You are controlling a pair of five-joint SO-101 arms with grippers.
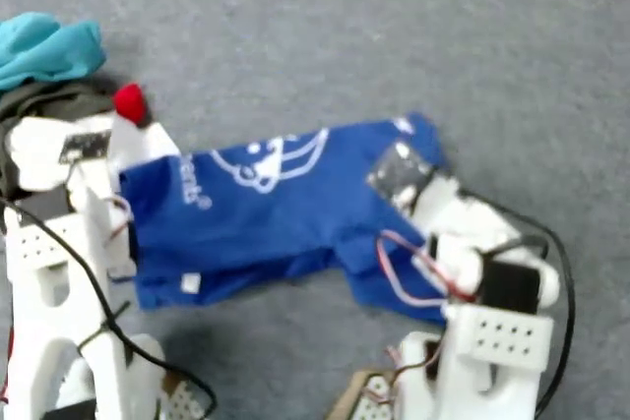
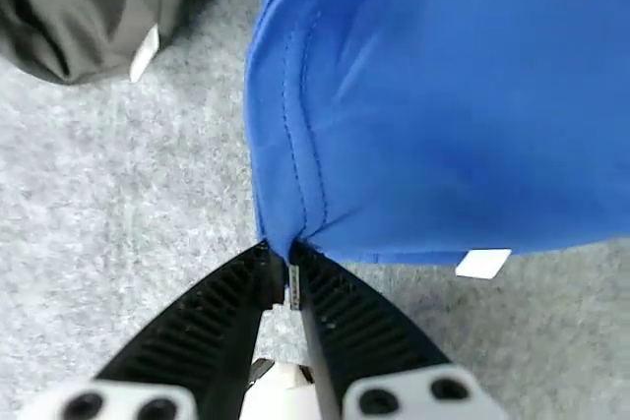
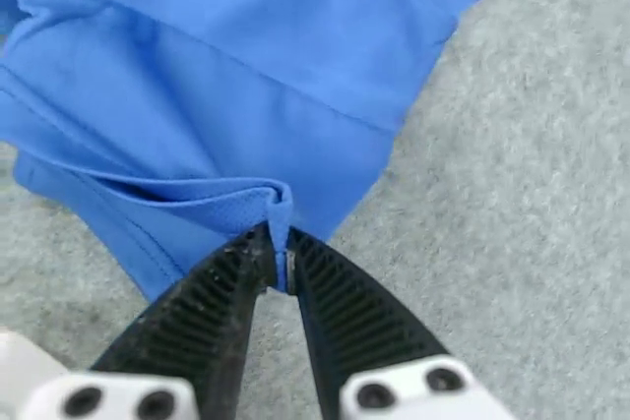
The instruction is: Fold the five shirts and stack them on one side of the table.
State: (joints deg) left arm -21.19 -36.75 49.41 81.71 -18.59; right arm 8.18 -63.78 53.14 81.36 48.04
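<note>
Closed tight, my left pincer has its two black ribbed jaws nipped on a stitched edge of the blue shirt, the cloth caught right at the tips. My right pincer is closed the same way, clamped on a bunched ridge of the same shirt's fabric. That makes two pincers, both gripping one garment.

From the high view, the blue shirt lies spread crosswise in the middle of the grey table, white print facing up, between my two arms. My left arm stands at the shirt's left end and my right arm at its right end, by a sleeve. One small white tag sticks out from the shirt's edge, just beside my left pincer.

I count at least four garments. Besides the blue one, one teal shirt sits crumpled at the far left corner of the table. One dark grey shirt lies heaped against it on the nearer side, and a white one lies by my left arm. My left wrist view shows this dark heap near the blue shirt's edge, with one white label of its own.

One small red object sits beside the dark heap, close to the blue shirt's far left corner. I cannot tell what it is.
</note>
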